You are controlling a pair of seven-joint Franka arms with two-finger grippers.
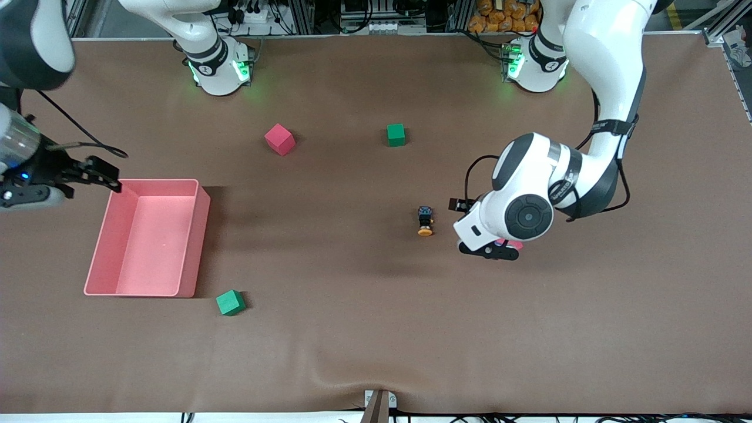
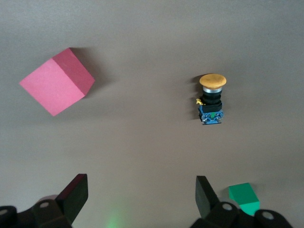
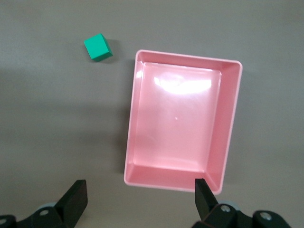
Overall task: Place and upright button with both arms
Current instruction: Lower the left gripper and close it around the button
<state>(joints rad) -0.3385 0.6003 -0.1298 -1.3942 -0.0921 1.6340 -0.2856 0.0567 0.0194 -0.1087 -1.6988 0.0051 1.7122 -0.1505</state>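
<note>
The small push-button with orange round cap and black body (image 1: 425, 221) lies on its side mid-table. My left gripper (image 2: 137, 192) hovers above it, fingers spread. My right gripper (image 3: 140, 197) is moving, spread, high up near the pink plastic tray (image 3: 227, 118). The button looks light, rigid and likely to roll; I would pinch the black body.

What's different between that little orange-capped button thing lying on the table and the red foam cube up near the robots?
The orange-capped push-button is far smaller than the red foam cube. The button has several parts, a round orange cap on a dark cylindrical body, while the cube is one plain red block. The button lies tipped on its side; the cube sits flat. The button lies nearer the front camera. Both rest on the brown table, untouched by either gripper.
</note>
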